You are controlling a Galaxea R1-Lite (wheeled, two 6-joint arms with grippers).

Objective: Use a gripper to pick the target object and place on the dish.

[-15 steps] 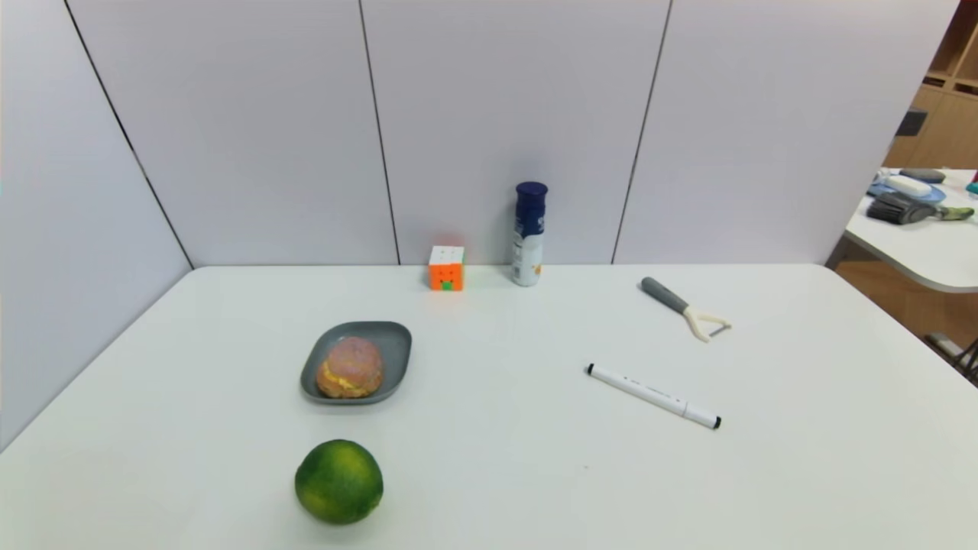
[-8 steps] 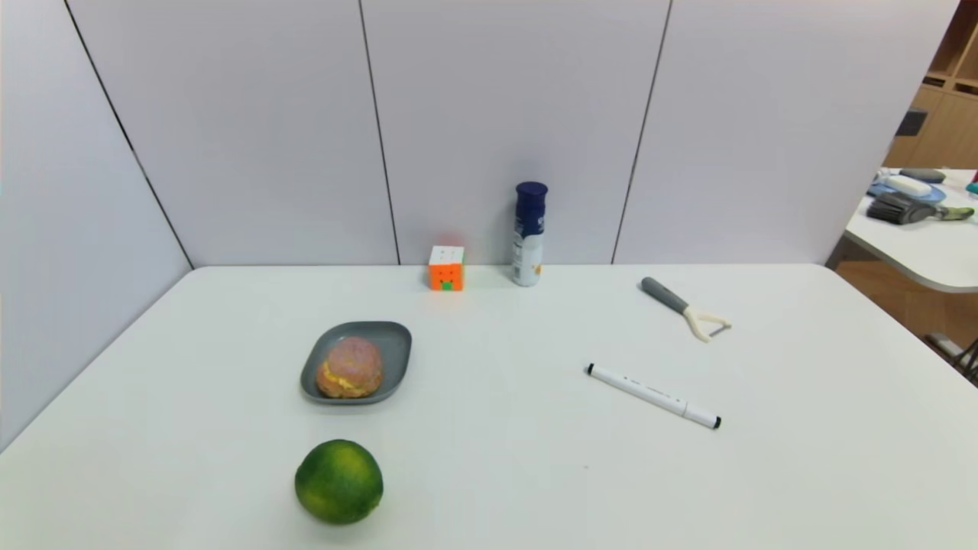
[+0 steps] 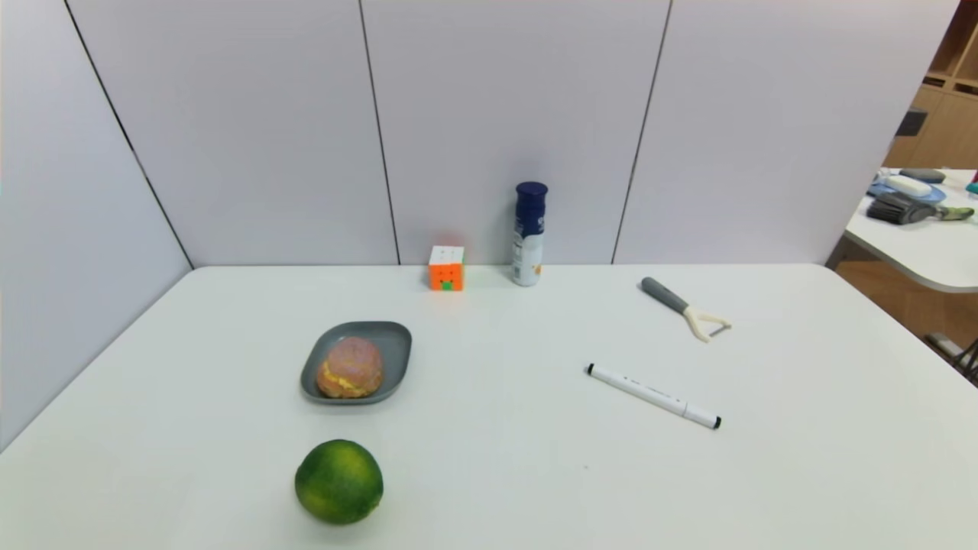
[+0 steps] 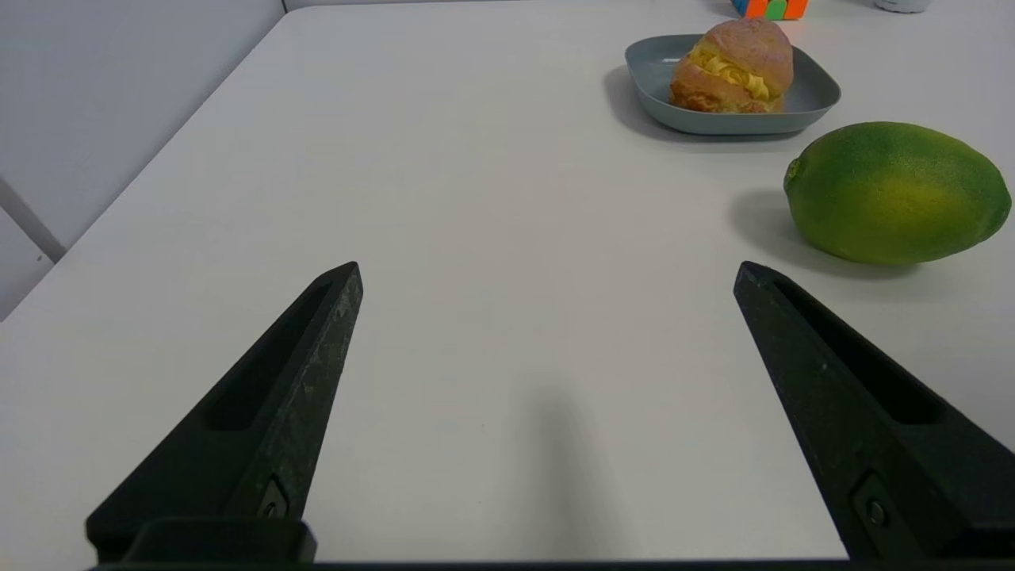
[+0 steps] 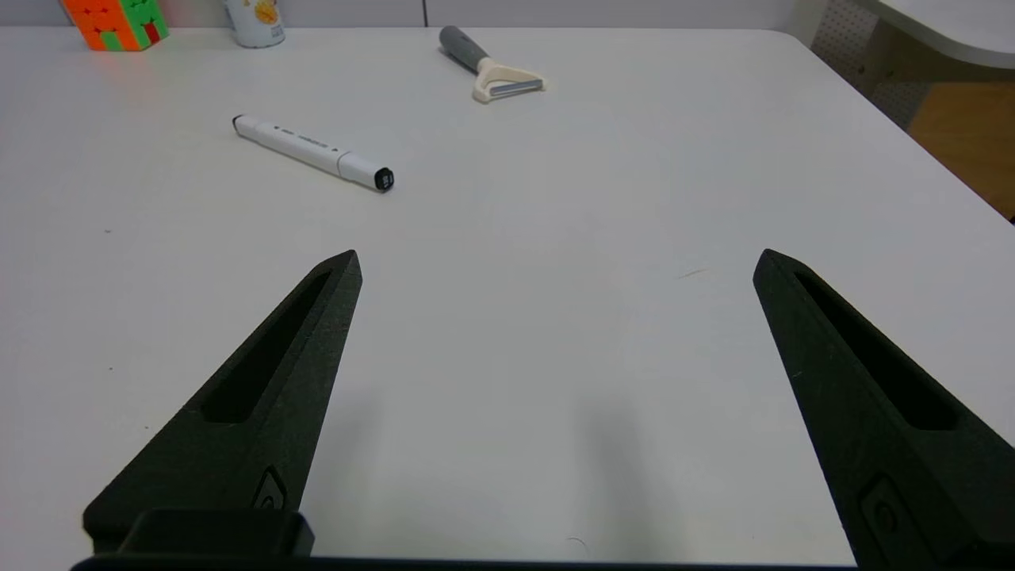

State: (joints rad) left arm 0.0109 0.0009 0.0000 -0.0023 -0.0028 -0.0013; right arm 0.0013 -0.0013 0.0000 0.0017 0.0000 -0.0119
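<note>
The cream puff (image 3: 351,367), pinkish-brown on top with a yellow filling seam, lies on the grey dish (image 3: 393,341) left of the table's middle; both also show in the left wrist view, cream puff (image 4: 733,65) on dish (image 4: 817,86). My left gripper (image 4: 547,270) hangs open and empty over bare table at the near left, well short of the dish. My right gripper (image 5: 555,258) is open and empty over the near right of the table. Neither arm appears in the head view.
A green round fruit (image 3: 338,481) (image 4: 896,190) lies in front of the dish, close to my left gripper. A white marker (image 3: 653,396) and a peeler (image 3: 684,308) lie at the right. A colour cube (image 3: 446,267) and a blue-capped bottle (image 3: 529,233) stand by the back wall.
</note>
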